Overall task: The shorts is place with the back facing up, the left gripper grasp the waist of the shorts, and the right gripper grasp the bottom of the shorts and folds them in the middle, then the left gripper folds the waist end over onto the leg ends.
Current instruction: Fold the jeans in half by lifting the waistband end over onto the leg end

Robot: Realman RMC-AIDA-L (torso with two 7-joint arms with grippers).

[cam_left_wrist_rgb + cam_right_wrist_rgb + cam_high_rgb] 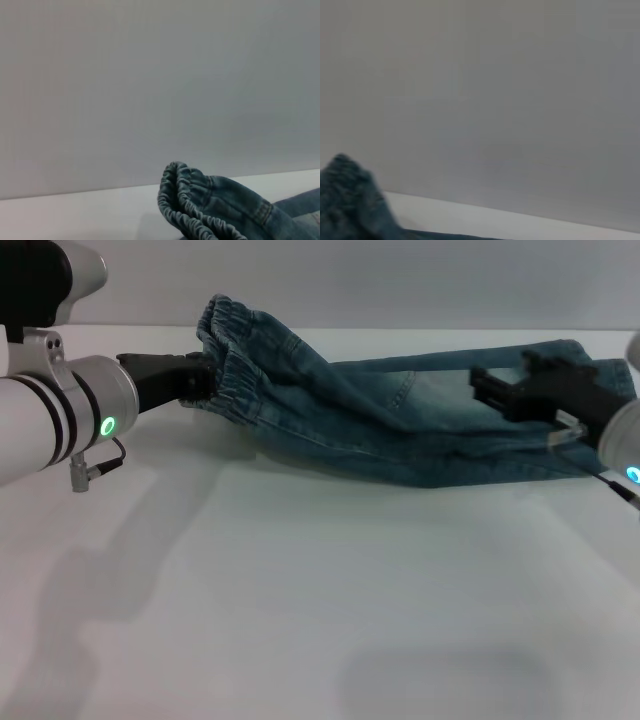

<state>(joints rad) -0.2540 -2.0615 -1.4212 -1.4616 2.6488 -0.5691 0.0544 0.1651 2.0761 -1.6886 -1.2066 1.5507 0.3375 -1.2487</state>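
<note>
Blue denim shorts point(400, 415) lie across the far side of the white table point(320, 590), doubled lengthwise, legs stretched to the right. The gathered elastic waist point(232, 355) is at the left end and is held up off the table; it also shows in the left wrist view point(200, 205). My left gripper point(200, 378) is shut on that waist from the left. My right gripper point(495, 390) reaches in from the right and hovers low over the leg ends point(585, 355), hiding part of them. A bunch of denim point(350, 205) shows in the right wrist view.
A plain grey wall point(400, 280) rises just behind the table's far edge. Bare white tabletop stretches from the shorts to the front edge.
</note>
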